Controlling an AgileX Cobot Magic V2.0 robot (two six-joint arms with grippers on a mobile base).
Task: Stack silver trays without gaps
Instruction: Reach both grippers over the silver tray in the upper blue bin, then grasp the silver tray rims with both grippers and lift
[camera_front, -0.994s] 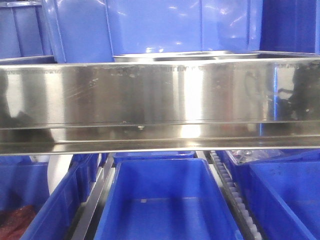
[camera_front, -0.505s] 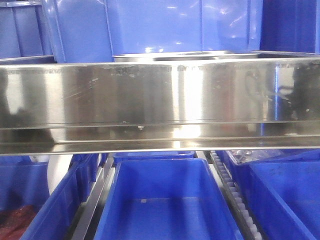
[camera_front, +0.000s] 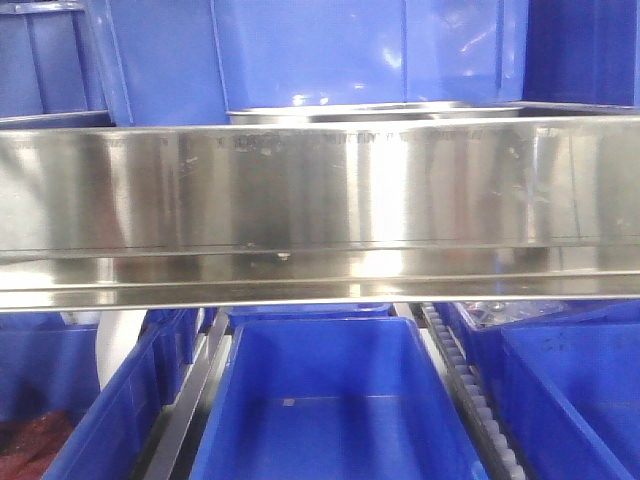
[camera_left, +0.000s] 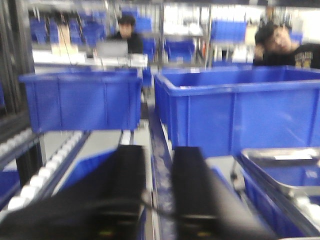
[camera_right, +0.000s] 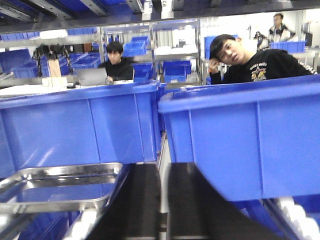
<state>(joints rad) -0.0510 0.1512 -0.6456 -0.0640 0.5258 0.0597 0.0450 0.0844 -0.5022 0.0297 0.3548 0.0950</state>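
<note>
Beside the silver tray (camera_right: 60, 187) the right gripper (camera_right: 164, 200) is closed empty, the left gripper (camera_left: 158, 190) slightly parted; its rim could be clipped, skewing stacking

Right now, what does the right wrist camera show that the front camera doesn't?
Only the right wrist view: the right gripper, fingers close together and empty, and three people behind the blue bins. Only the front view: the long steel shelf rail across the frame. Both: blue bins and a silver tray, though only its rim shows in the front view.
</note>
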